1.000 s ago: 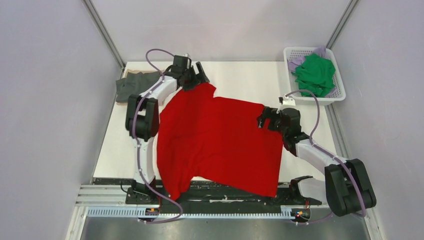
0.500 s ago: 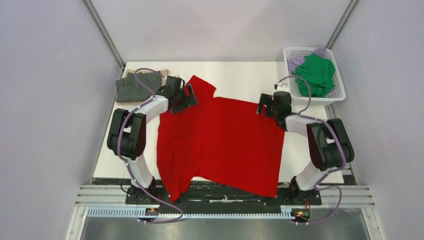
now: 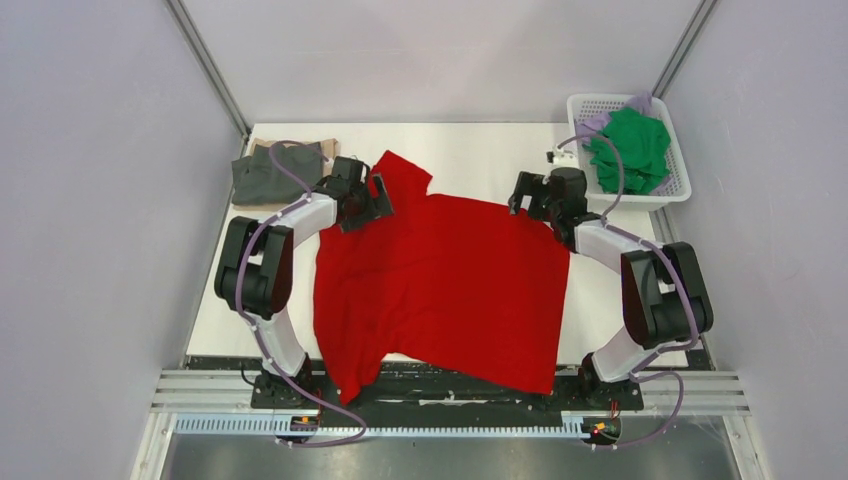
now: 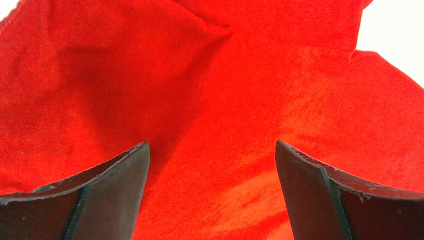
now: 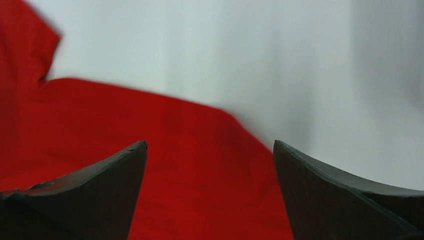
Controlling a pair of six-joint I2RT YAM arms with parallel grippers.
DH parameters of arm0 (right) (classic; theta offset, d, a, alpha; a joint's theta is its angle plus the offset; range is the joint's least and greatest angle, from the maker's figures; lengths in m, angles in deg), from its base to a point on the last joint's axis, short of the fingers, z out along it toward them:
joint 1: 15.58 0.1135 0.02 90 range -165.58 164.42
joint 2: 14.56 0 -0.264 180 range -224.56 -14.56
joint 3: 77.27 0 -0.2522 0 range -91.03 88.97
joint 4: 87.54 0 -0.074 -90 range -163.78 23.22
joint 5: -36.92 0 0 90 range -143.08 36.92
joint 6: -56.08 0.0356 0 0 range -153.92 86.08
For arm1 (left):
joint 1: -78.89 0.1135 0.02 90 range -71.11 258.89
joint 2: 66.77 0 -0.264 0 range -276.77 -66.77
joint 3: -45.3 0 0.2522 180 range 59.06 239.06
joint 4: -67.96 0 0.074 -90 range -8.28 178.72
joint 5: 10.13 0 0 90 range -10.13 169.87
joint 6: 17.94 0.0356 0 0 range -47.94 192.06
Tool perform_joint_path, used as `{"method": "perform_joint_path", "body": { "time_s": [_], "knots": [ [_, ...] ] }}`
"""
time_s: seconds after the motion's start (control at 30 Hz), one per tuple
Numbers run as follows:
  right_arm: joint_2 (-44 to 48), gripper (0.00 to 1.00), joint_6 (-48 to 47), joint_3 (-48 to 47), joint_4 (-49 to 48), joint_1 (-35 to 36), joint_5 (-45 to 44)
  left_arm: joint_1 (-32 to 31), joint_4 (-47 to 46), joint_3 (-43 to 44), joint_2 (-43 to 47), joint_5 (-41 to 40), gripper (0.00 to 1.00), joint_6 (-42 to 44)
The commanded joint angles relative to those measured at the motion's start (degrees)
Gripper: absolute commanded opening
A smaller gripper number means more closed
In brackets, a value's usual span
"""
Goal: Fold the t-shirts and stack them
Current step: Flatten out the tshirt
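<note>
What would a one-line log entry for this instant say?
shirt: bright red cloth t-shirt spread on white table | left gripper: open, above its far-left part | right gripper: open, at its far-right corner | held: nothing

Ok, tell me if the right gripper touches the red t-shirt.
Cannot tell. In its wrist view the right gripper stands open over a corner of the red t-shirt; neither contact nor gap shows.

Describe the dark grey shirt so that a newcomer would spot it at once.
Start at the white table and go to its far left corner. The dark grey shirt lies there folded, a tan shirt peeking out behind it; unlike the spread red shirt, it is a compact bundle.
</note>
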Motion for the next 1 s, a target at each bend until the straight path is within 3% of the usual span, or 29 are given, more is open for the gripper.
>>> {"method": "perform_joint_path", "body": {
  "time_s": [0.0,0.13,0.33,0.77,0.97],
  "knots": [
    [2.89,0.98,-2.76,1.75,2.07,5.96,4.74,0.08,-0.47,-1.55,0.62,-1.34,1.0,0.18],
    [-0.21,0.98,-1.58,1.47,3.11,8.63,4.37,0.24,-0.55,-2.37,0.21,-1.31,1.0,0.18],
    [-4.89,0.98,-2.98,-1.96,7.47,8.31,-3.83,1.26,-1.04,-4.53,-0.61,-3.38,1.0,-0.79],
    [-9.53,0.98,-5.78,-11.73,13.37,0.04,-15.59,2.45,-1.78,-6.91,-1.29,-2.57,1.0,-1.04],
    [-6.78,0.98,-8.15,-13.15,14.97,1.33,-13.29,2.37,-1.35,-5.66,-1.75,-0.08,1.0,-1.02]
  ]
}}
